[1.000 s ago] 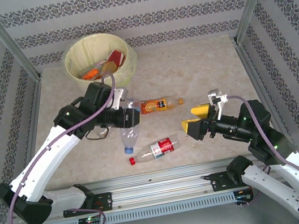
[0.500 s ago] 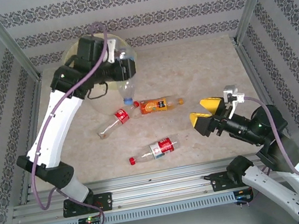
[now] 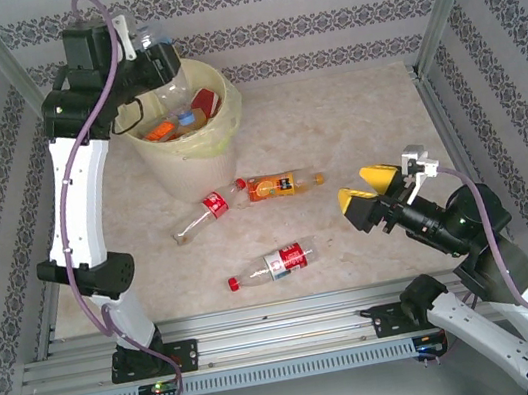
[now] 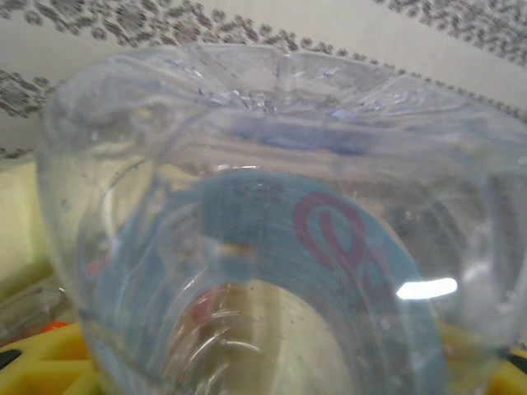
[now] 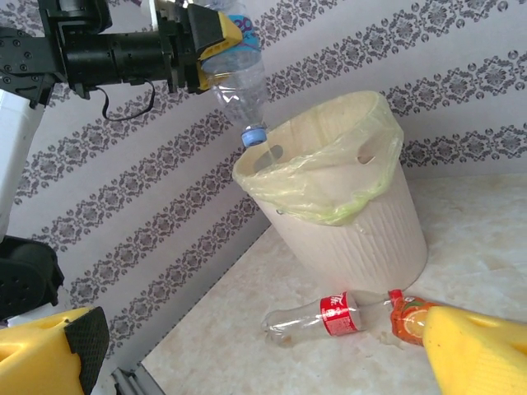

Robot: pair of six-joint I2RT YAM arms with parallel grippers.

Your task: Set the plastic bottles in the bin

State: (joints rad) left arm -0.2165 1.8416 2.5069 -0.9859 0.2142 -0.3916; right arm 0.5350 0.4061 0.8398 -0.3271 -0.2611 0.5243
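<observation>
My left gripper point(image 3: 152, 62) is shut on a clear bottle with a blue label point(image 3: 169, 79), held cap-down over the cream bin point(image 3: 190, 167). The right wrist view shows that bottle point(image 5: 239, 78) and its blue cap point(image 5: 254, 136) just above the bin's yellow-lined rim point(image 5: 329, 210). In the left wrist view the bottle's base point(image 4: 272, 230) sits right in front of the lens. On the table lie a red-labelled bottle point(image 3: 208, 212), an orange one point(image 3: 282, 185) and another red-labelled one point(image 3: 273, 263). My right gripper point(image 3: 372, 196) hovers open to their right, holding nothing.
A bottle and other rubbish lie inside the bin. Patterned walls and metal posts point(image 3: 11, 67) enclose the table. A rail point(image 3: 264, 317) runs along the near edge. Bare tabletop point(image 3: 351, 112) stretches right of the bin.
My left arm has carried the blue-labelled bottle up from the table and back to above the bin. The right gripper has drifted slightly right, still open.
</observation>
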